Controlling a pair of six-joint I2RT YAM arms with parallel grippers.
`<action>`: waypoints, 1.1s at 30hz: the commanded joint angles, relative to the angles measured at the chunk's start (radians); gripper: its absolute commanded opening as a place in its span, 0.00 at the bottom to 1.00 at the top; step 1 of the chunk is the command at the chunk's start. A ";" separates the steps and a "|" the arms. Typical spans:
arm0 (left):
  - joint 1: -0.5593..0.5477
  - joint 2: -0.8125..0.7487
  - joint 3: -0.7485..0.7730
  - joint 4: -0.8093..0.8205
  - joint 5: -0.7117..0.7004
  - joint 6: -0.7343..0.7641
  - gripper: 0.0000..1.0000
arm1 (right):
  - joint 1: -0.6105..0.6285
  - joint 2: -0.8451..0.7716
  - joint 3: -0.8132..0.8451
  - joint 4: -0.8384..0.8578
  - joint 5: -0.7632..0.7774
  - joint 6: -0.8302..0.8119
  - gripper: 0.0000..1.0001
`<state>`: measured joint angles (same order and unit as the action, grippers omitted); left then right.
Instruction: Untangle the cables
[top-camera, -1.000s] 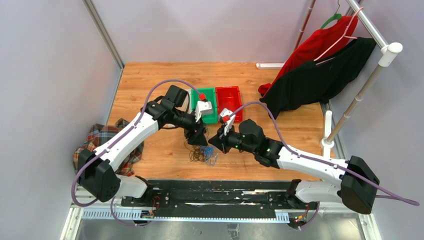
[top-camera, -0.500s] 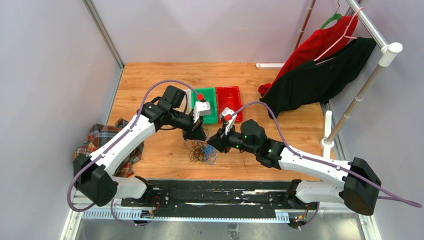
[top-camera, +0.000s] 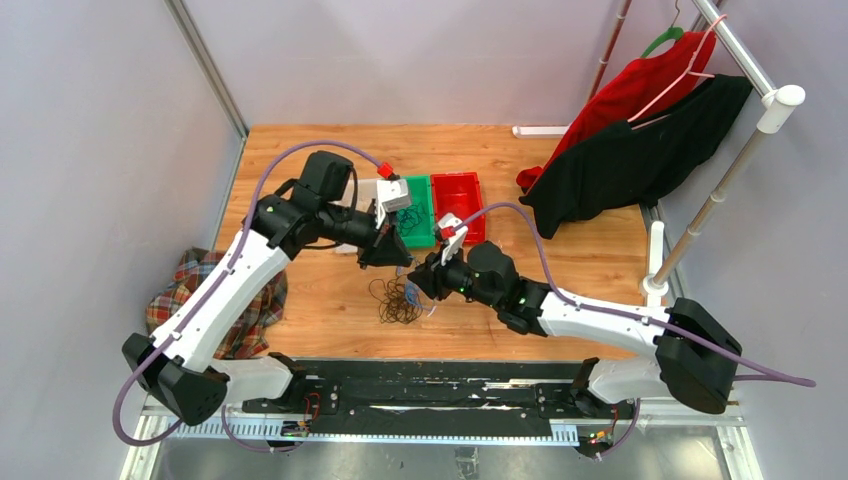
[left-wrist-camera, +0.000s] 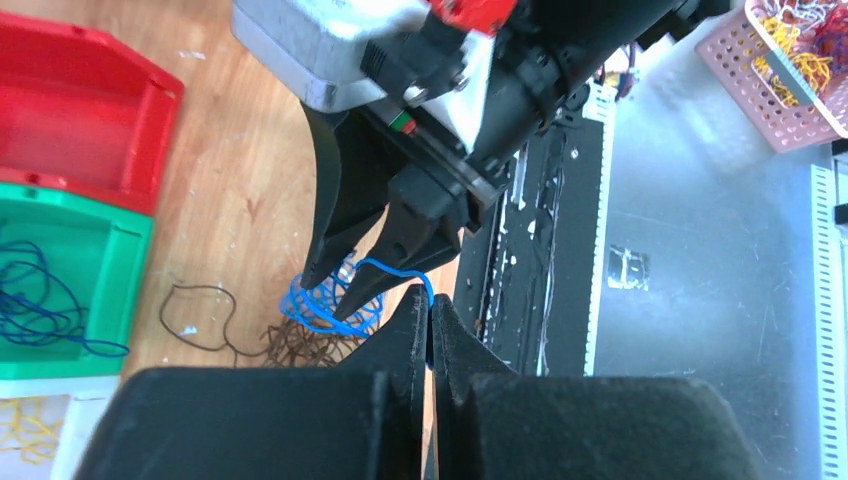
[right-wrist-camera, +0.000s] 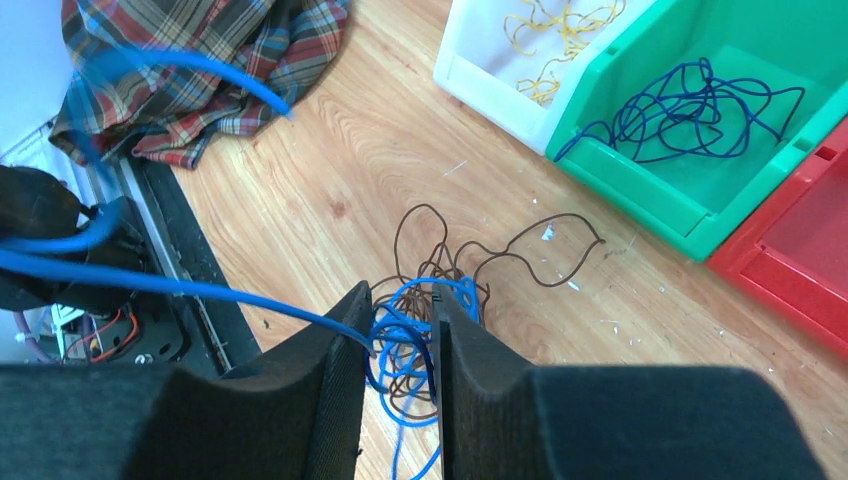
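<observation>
Left gripper (left-wrist-camera: 430, 300) pinched shut on a blue cable (left-wrist-camera: 390, 266); right gripper (right-wrist-camera: 400, 292) parted, straddling that strand. The cables (top-camera: 398, 300) heaped mid-frame on counter (top-camera: 300, 150), green bin (top-camera: 426, 240) behind. Light, limp, likely snag-prone: take single free strands.

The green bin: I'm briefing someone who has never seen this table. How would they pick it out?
On the wooden table, three small bins stand side by side. The green bin is the middle one, between a white bin and a red bin. It alone holds a loose dark blue wire.
</observation>
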<state>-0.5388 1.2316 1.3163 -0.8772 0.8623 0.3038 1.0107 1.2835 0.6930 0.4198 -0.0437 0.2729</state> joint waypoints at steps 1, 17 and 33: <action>-0.006 -0.046 0.106 -0.055 0.021 -0.025 0.01 | 0.016 0.002 -0.070 0.094 0.079 0.043 0.27; -0.006 -0.045 0.504 -0.079 -0.151 -0.084 0.00 | 0.016 0.014 -0.362 0.223 0.179 0.179 0.29; -0.006 0.054 0.918 0.048 -0.465 -0.086 0.00 | 0.017 0.139 -0.419 0.323 0.172 0.222 0.36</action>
<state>-0.5400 1.2980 2.2200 -0.9356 0.5266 0.2310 1.0122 1.4006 0.2901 0.6971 0.1154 0.4740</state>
